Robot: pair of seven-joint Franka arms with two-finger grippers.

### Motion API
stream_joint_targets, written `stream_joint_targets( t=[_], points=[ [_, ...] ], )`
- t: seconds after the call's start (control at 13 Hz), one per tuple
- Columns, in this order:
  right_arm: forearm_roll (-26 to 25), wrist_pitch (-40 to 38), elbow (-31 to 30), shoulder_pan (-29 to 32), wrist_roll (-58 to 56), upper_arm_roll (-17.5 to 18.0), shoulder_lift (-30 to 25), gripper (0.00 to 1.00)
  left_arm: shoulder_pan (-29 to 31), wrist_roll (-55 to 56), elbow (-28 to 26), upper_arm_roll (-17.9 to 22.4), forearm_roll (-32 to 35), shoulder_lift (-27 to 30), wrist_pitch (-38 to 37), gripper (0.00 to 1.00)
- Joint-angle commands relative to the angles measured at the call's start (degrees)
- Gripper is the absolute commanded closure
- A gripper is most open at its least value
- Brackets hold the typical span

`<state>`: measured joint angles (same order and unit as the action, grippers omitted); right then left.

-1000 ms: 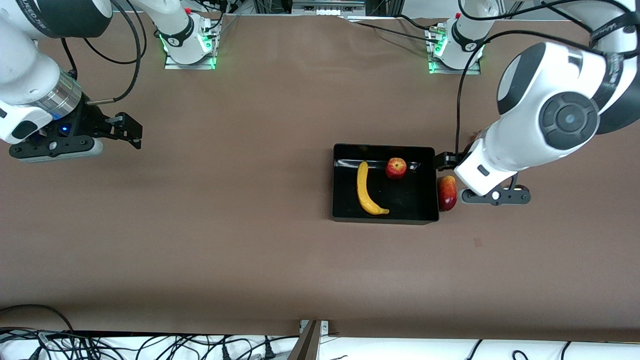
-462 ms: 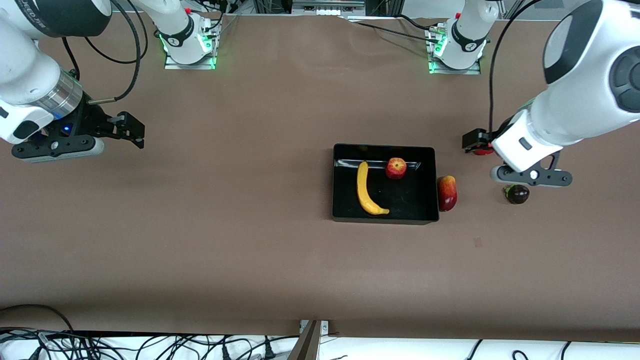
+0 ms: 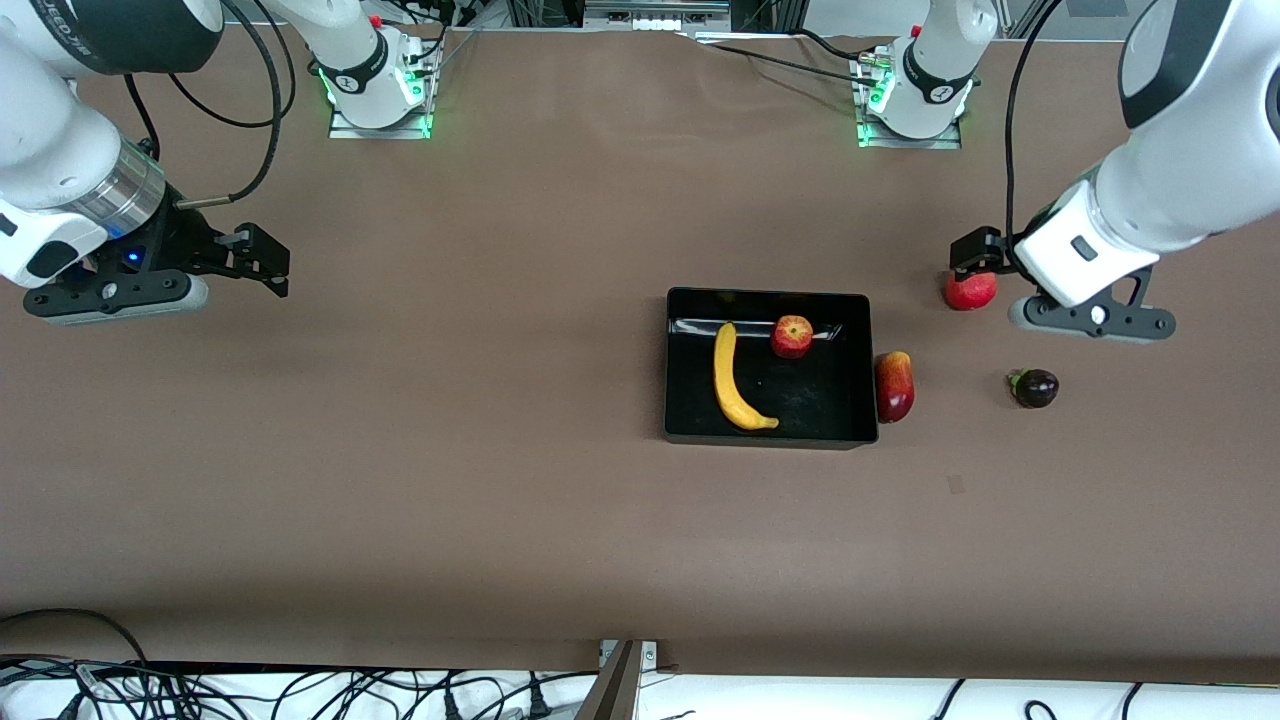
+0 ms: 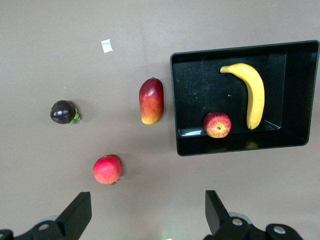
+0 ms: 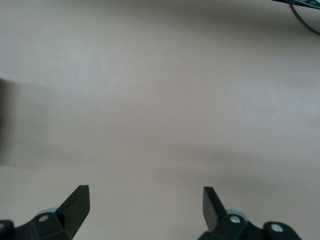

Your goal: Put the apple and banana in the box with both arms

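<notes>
The black box stands on the brown table. In it lie the yellow banana and, beside it, the red apple against the wall nearest the robots' bases. The left wrist view also shows the box, the banana and the apple. My left gripper is open and empty in the air, over the table beside a deep-red round fruit, off the box's left-arm end; its fingers are wide apart in its wrist view. My right gripper is open and empty over bare table at the right arm's end.
A red-yellow mango-like fruit lies just beside the box's outer wall at the left arm's end. A deep-red round fruit and a dark purple fruit lie farther toward that end. A small pale scrap lies on the table.
My left arm has drawn back from the box's edge toward its own end of the table, uncovering the deep-red fruit and the purple fruit. The right arm has barely moved.
</notes>
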<state>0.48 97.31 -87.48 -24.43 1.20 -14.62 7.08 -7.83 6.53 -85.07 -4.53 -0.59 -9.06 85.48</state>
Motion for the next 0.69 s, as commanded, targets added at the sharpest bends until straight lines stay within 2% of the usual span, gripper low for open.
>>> stream_joint_targets(
  t=[0.0, 0.23, 0.62],
  points=[
    [0.93, -0.46, 0.99, -0.18, -0.15, -0.14, 0.22, 0.00, 0.80, -1.16, -8.18, -0.48, 1.29, 5.99, 3.11, 0.00],
    [0.93, -0.37, 0.99, -0.18, -0.15, -0.05, 0.22, 0.00, 6.41, -0.28, -9.50, -0.57, 1.29, 8.88, 10.30, 0.00],
    [0.93, -0.37, 0.91, -0.27, -0.06, -0.14, 0.22, 0.00, 6.60, 0.07, -11.08, -0.13, 1.38, 9.94, 9.88, 0.00]
  ],
)
